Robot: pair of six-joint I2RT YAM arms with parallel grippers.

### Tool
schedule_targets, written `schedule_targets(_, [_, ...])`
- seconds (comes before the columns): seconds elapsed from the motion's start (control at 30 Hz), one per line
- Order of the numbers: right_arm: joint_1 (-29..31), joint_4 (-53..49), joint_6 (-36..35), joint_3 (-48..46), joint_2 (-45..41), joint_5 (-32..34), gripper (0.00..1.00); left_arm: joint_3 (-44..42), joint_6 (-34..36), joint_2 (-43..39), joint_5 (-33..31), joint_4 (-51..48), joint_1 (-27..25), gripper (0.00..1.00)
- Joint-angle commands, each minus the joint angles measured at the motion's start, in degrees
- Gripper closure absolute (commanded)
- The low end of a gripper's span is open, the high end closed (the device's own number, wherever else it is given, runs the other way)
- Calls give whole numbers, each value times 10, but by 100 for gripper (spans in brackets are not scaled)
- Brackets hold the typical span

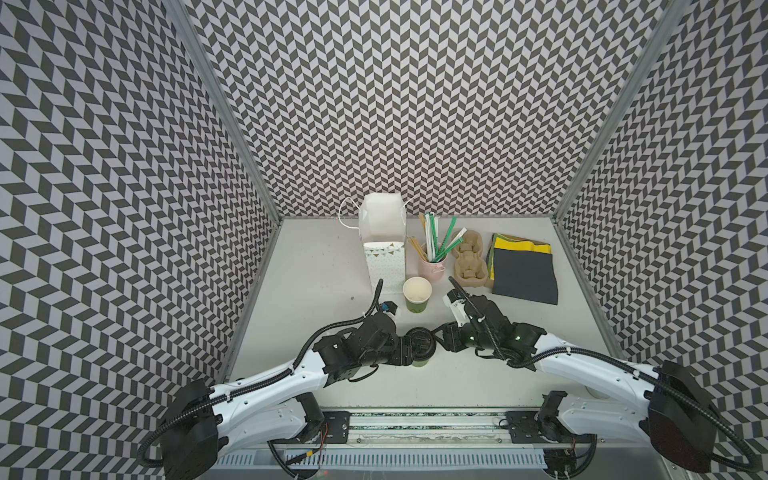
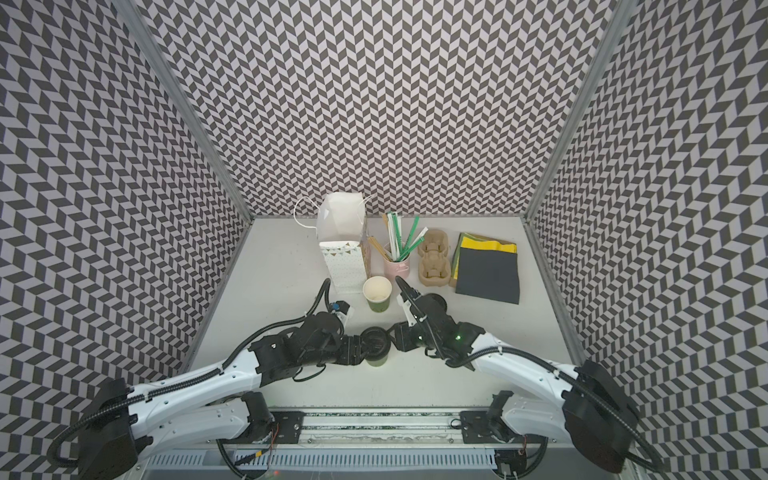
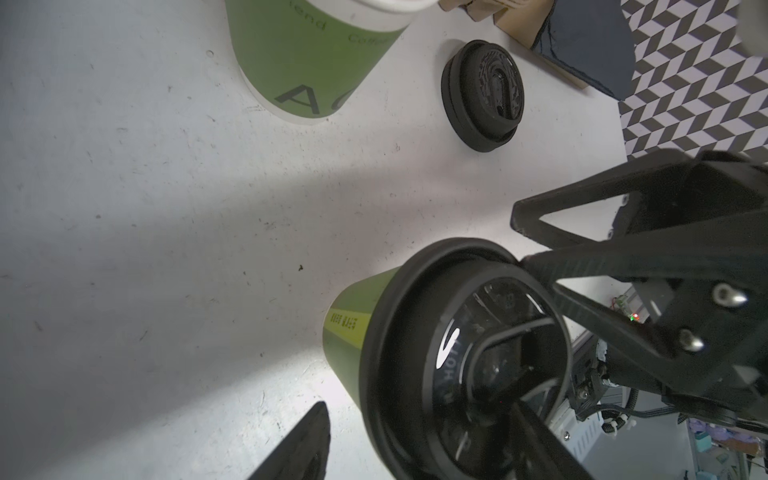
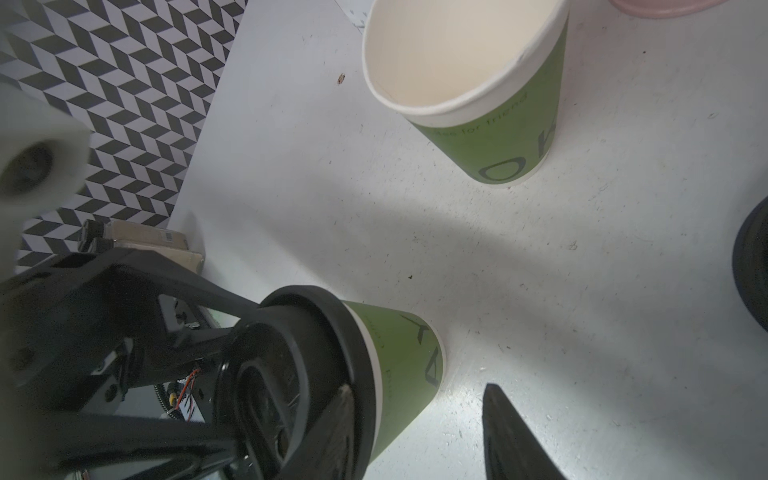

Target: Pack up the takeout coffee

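Takeout coffee [image 1: 420, 351] upright, both jaws spread over its lid

Both arms had glossy white link shells, black joint housings and black corrugated cable conduits tied on with white clips. The left gripper [image 1: 409, 347] and right gripper [image 1: 436, 338] were matte black with triangular open-frame fingers [image 3: 582, 224] fastened by silver screws. Green indicator lights glowed on the right wrist.

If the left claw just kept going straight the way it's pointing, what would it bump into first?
The left gripper points toward the lidded takeout coffee, already at its black lid, so it would probably push that first. Just beyond waits the right gripper. Exact contact is unclear.
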Motion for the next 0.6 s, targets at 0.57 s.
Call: schedule_targets(0.57, [-3,-107,-32,68,2,55,54,30,2,-28,-23,-87,-10,26])
